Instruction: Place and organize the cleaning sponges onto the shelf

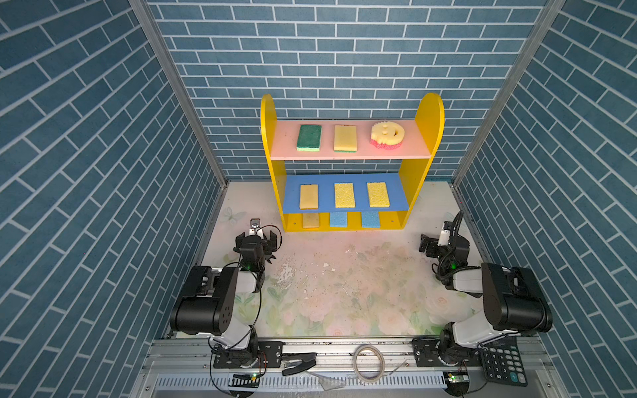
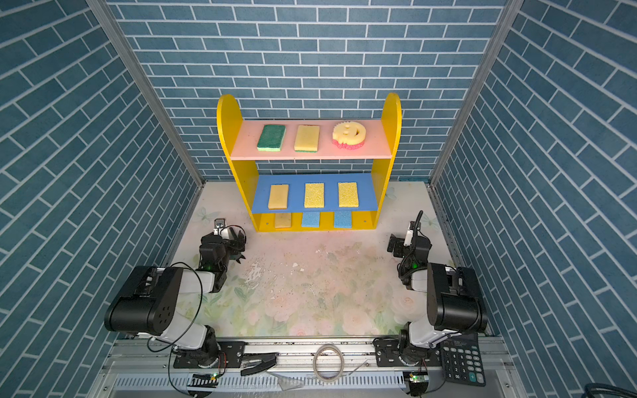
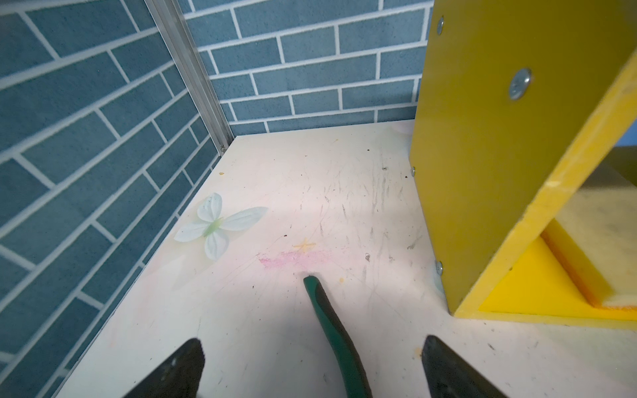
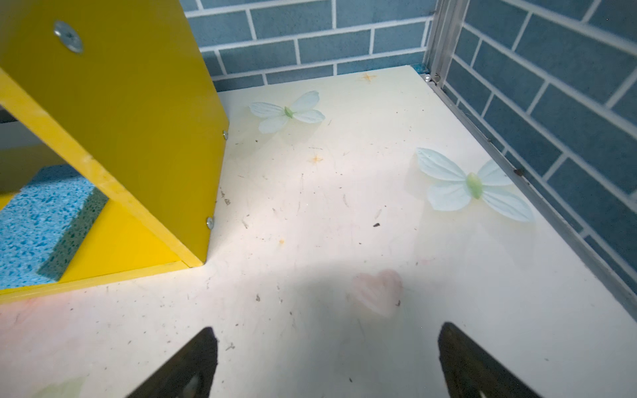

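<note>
All cleaning sponges [image 1: 344, 195] lie on the shelf [image 1: 429, 117], so your task seems finished. The left gripper [image 3: 312, 343] and right gripper [image 4: 327, 337] stand spread, empty, beside it; just retract them.

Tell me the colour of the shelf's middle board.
The middle board is blue; it shows best in a top view.

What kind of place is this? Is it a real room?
Probably a robot test booth, not a real room: brick-print walls, two robot arms on a rail, and a small shelf of sponges.
</note>
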